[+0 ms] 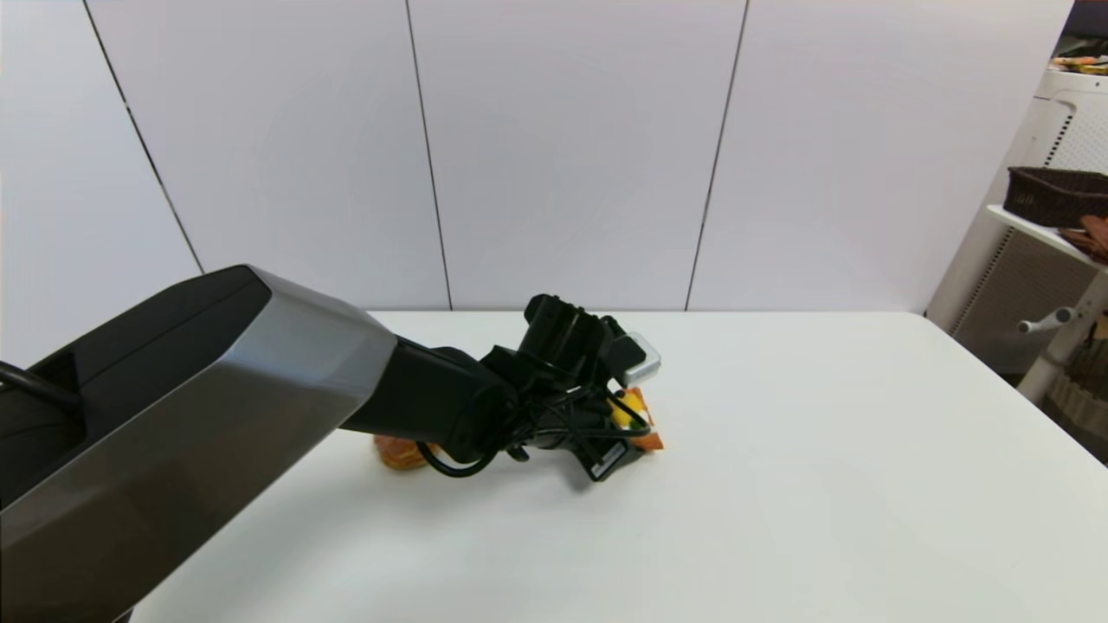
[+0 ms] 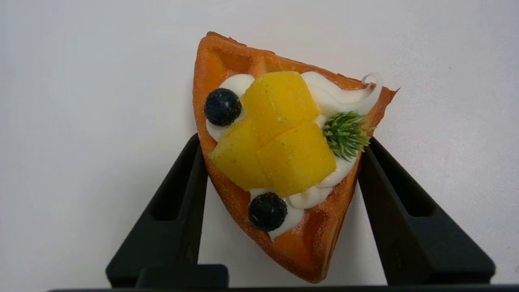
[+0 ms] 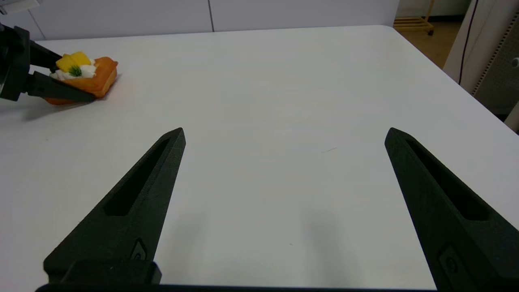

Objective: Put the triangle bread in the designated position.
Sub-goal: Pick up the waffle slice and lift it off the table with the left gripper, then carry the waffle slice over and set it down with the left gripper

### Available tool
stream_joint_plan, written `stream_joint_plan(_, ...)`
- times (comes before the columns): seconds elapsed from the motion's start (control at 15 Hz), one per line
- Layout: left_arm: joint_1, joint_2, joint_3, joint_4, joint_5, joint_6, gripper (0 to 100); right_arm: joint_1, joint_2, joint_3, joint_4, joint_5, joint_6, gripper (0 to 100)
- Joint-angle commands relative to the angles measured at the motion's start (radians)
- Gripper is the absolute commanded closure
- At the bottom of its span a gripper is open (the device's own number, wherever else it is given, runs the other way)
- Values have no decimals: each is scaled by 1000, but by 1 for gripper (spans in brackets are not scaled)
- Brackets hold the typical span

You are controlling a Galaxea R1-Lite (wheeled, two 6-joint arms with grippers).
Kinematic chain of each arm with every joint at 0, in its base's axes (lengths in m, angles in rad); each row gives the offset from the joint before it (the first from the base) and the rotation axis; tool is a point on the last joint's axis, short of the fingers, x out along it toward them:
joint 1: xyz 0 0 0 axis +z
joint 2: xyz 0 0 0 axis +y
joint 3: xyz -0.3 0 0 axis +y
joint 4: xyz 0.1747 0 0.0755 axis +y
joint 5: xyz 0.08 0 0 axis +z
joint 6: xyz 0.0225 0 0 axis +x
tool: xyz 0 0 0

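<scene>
Round bun point(image 1: 396, 451) at far left on the white table point(image 1: 822, 484), half hidden behind the left arm. Just right of it, near the table's middle, the left gripper point(image 2: 279, 148) reaching down and forward, fingers point(image 2: 184, 190) flanking the triangle bread point(image 2: 279, 162) and pressed to its two slanted edges, so closed on the bread, or very nearly so. Bread lying flat or barely off the surface; cannot tell which. Narrow tip of the wedge pointing back toward the wrist, broad edge away from it, long axis thus running in line with the fingers rather than across them. Yellow fruit, cream and berries facing up, clear of the fingers. Farther right, the right gripper point(image 3: 284, 138) spread wide, holding nothing, raised over bare table, well apart from the bread point(image 3: 87, 75) and idle. Left arm plainly the nearer. No marked spot for the bread visible anywhere. Probable next need: a lift without tipping the toppings.
</scene>
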Motion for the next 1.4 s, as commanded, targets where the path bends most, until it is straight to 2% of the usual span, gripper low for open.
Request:
stream_joint_plan(0.07, -1, 8, -24, -2, -1, -1, 100, 1, 1, 0, -1, 0, 0, 0)
stream_joint_plan(0.47, 3, -54, -62, -2, 3, -56, 100, 1, 1, 0, -1, 0, 0, 0)
stream_joint_plan(0.73, 61, -95, -97, 3, 4, -53, 100, 1, 1, 0, -1, 0, 0, 0)
stream_joint_plan(1.0, 188, -158, -90, 27, 3, -22, 100, 1, 1, 0, -1, 0, 0, 0)
stream_joint_plan(1.27, 338, -209, -85, 95, -4, 81, 100, 0, 1, 0, -1, 0, -1, 0)
stream_joint_plan(1.4, 404, -224, -55, 130, -100, 110, 100, 1, 1, 0, -1, 0, 0, 0)
